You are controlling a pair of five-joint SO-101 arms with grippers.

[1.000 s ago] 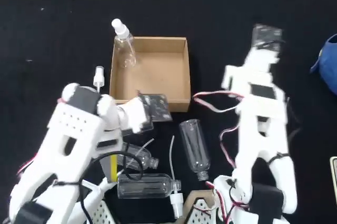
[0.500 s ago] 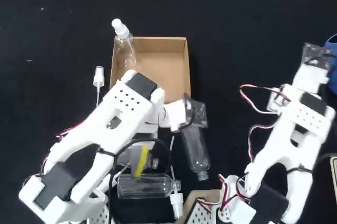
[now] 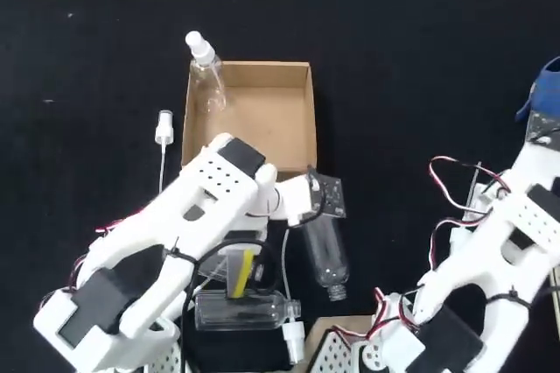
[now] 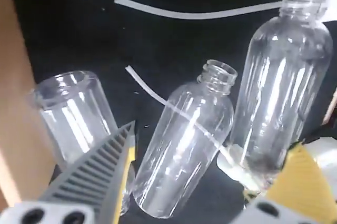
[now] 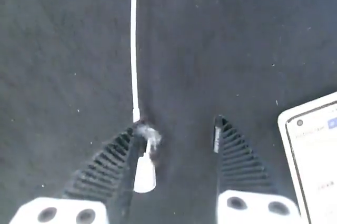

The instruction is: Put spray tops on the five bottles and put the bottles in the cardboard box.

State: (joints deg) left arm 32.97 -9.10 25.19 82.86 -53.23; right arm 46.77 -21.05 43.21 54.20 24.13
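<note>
Nearest, three uncapped bottles (image 4: 181, 145) lie on the table (image 3: 394, 58) under the spread left claw (image 4: 213, 142). The right claw (image 5: 175, 126), also spread, has a spray top (image 5: 143, 169) against one finger. Farther, one capped bottle (image 3: 208, 84) leans in a corner of the cardboard box (image 3: 262, 128).

A black table (image 3: 420, 66) bears a cardboard box (image 3: 262, 115); three clear bottles (image 4: 184, 145) lie near it. A spray top (image 3: 164, 130) lies apart.

The left arm (image 3: 188, 215) covers the far end of one bottle (image 3: 325, 255) from overhead (the neck end shows fine). The phone (image 5: 313, 150) and a blue thing (image 3: 547, 84) get chopped off at the picture edges.
</note>
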